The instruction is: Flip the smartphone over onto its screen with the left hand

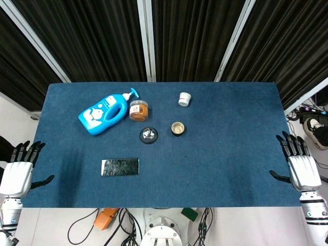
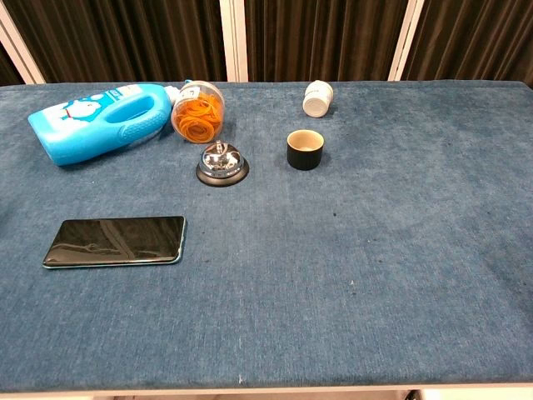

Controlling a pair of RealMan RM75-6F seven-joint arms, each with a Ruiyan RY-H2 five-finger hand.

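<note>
The smartphone lies flat on the blue table, screen up, its dark glass reflecting light, at the front left. My left hand hangs off the table's left edge, open, fingers spread and pointing away, well to the left of the phone. At the table's right edge my right hand is open too, holding nothing. Neither hand shows in the chest view.
Behind the phone lies a blue soap bottle on its side, next to a jar of orange bits. A desk bell, a small dark cup and a white jar stand mid-table.
</note>
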